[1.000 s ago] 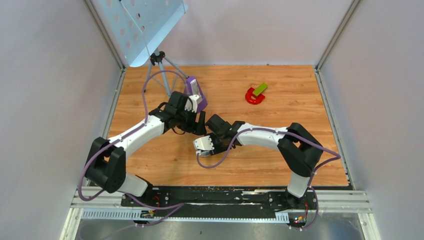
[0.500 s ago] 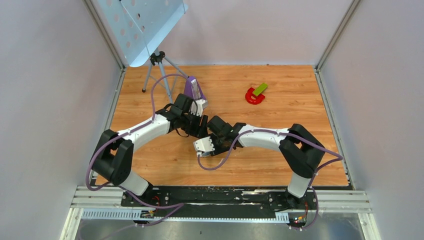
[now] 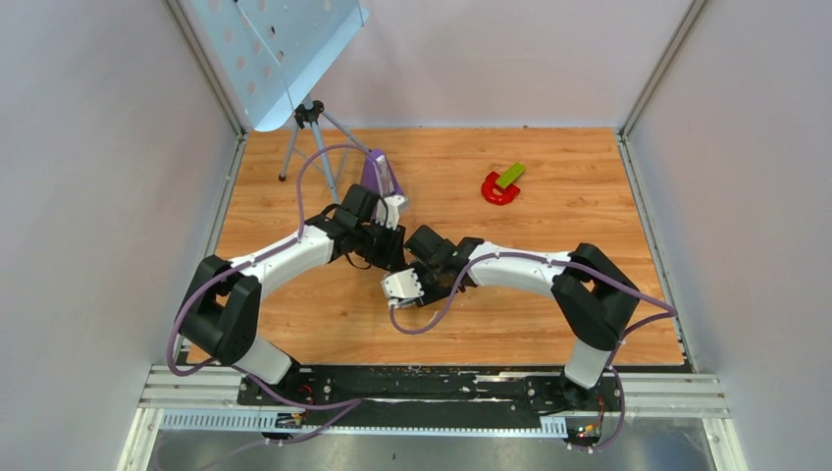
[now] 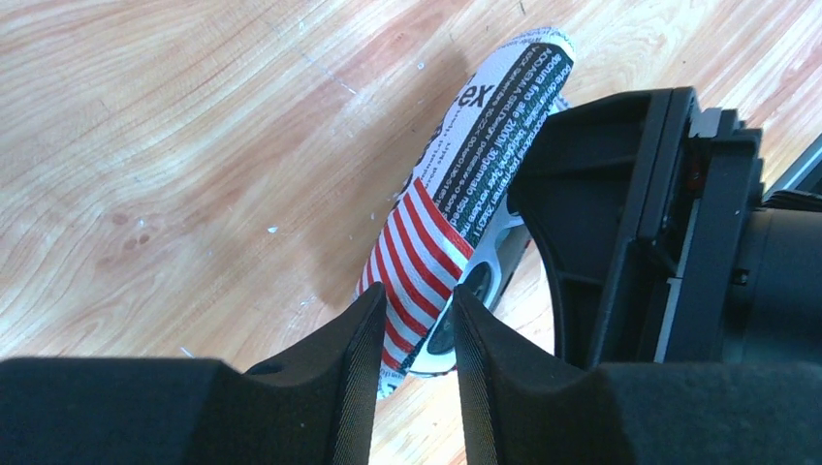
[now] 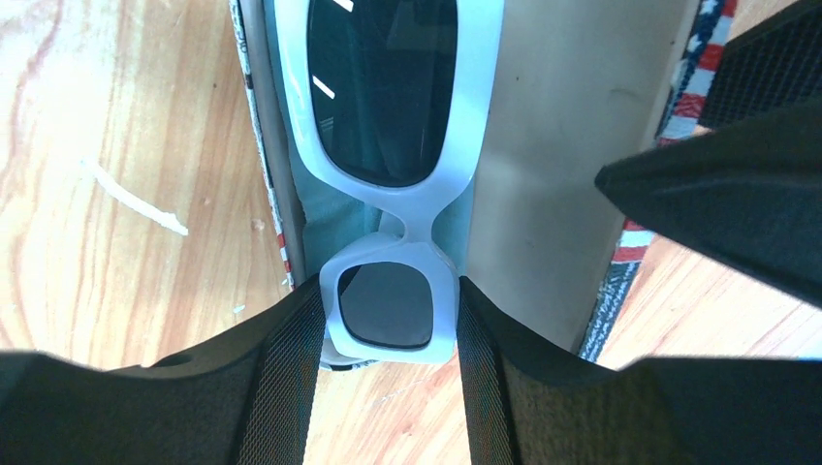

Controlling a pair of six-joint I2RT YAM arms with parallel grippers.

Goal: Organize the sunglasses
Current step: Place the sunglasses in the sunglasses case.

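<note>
White sunglasses (image 5: 419, 218) pinched in right pincer (image 5: 390, 291), over open case (image 5: 553, 145)

Sunglasses (image 5: 407, 218): white frame, dark lenses; case (image 4: 419, 242): red-and-white stripes, black print on white, beige lining; cloth (image 5: 328, 208): pale blue; table (image 3: 549, 196): orange-brown wood grain.

The sunglasses (image 5: 383, 87) are laid inside the case (image 5: 562, 145) (at the middle of the table (image 3: 510, 324)), clasped by the right gripper (image 5: 390, 310). The case's edge is being clasped by the left gripper (image 4: 417, 300).

Likely a lab: enclosure walls (image 3: 98, 196), tripod (image 3: 312, 132), rails (image 3: 442, 392).
</note>
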